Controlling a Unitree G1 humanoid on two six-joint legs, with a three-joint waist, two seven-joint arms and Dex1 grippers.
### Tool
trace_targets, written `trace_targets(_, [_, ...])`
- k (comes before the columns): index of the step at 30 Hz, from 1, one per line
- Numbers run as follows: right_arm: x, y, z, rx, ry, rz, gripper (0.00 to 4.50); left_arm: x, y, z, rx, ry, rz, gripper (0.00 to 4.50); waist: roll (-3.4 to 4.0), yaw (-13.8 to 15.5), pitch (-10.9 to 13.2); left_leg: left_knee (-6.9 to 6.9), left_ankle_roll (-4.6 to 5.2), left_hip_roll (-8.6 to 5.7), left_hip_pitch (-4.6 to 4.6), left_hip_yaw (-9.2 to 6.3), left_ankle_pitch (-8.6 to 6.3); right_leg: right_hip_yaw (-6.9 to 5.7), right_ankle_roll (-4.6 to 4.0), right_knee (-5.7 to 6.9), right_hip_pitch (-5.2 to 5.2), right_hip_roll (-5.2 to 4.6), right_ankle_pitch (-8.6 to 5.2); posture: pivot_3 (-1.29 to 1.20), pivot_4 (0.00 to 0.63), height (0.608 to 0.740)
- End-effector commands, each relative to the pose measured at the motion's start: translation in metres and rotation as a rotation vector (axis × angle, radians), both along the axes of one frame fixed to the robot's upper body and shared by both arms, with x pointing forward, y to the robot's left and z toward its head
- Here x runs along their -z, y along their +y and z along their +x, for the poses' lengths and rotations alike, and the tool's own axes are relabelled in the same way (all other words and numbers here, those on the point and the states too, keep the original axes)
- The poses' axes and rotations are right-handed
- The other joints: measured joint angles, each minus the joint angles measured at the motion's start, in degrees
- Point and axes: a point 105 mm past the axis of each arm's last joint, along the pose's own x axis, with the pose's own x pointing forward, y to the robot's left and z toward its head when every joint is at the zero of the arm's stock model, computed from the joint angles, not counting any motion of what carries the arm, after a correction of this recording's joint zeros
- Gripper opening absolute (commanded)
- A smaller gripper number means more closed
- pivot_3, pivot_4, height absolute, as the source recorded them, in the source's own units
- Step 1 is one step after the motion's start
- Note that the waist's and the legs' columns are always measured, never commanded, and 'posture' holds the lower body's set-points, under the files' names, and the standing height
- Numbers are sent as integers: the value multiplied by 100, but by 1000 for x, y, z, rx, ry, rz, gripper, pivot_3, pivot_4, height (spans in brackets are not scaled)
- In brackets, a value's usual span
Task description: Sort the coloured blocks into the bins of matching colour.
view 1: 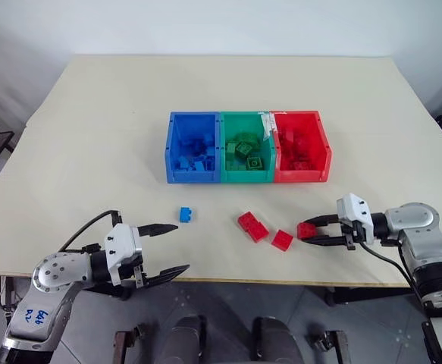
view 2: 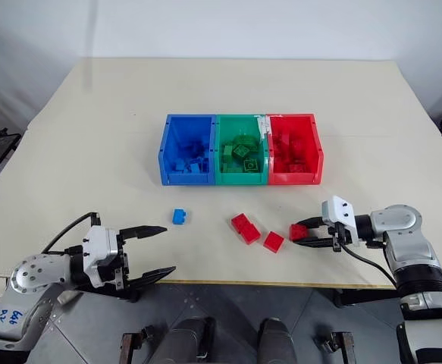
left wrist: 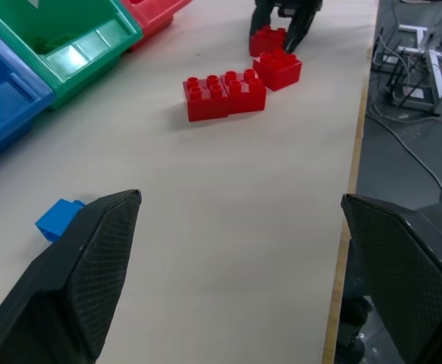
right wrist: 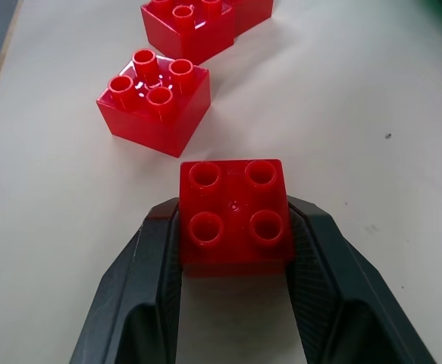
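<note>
Right gripper (right wrist: pixel 236 227) pinched a small square red studded plastic brick (right wrist: pixel 234 214) on the beige table (view 1: pixel 92 136), beside a second square red brick (view 1: pixel 282 240) and two touching square red bricks (view 1: pixel 252 226). Left gripper (view 1: pixel 167 249) was spread wide near a small blue brick (view 1: pixel 186 214). The joined blue, green and red plastic bins (view 1: pixel 247 176) stood behind.

1. Beige table (view 1: pixel 92 121), bare over most of its top.
2. Bins (view 1: pixel 247 146) sit mid-table, joined in a row: blue, green, red.
3. Small blue block (view 1: pixel 186 214) lies near front edge.
4. Two touching square red blocks (view 1: pixel 252 226) w/ square red block (view 1: pixel 282 240) just beside them.
5. Another square red block (right wrist: pixel 234 214) rests on the tabletop further right.
</note>
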Motion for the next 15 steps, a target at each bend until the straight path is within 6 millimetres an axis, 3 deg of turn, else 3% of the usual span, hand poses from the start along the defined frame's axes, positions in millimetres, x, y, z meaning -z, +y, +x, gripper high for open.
trace_targets(1, [-51,2,20,126,-129,202,1471,-28,-1,10,-62,-99,-93,4500,0,-3,0,1,0,0,0,0,0,2,0,1,-1,0,0,0,150,740])
trace_targets(3, [-76,4,37,221,-197,294,1471,-35,1,15,-107,-114,-142,4500,1,-20,0,5,-3,5,0,0,-1,2,-1,4,-1,5,1,0,150,740])
trace_targets(6, [-98,6,65,379,-281,358,1471,-40,1,20,-136,-115,-173,4500,1,-51,0,5,-12,15,2,8,-6,14,-3,7,-8,21,2,0,150,740])
trace_targets(12, [-111,9,106,582,-374,367,1471,-45,1,24,-142,-112,-169,4500,1,-20,0,1,-21,38,-2,16,-14,24,-9,10,-14,48,5,0,150,740])
trace_targets(15, [-112,13,112,592,-368,386,2510,-46,1,23,-146,-113,-167,4500,1,-30,0,3,-17,36,-8,17,-17,25,-9,9,-13,47,6,0,150,740])
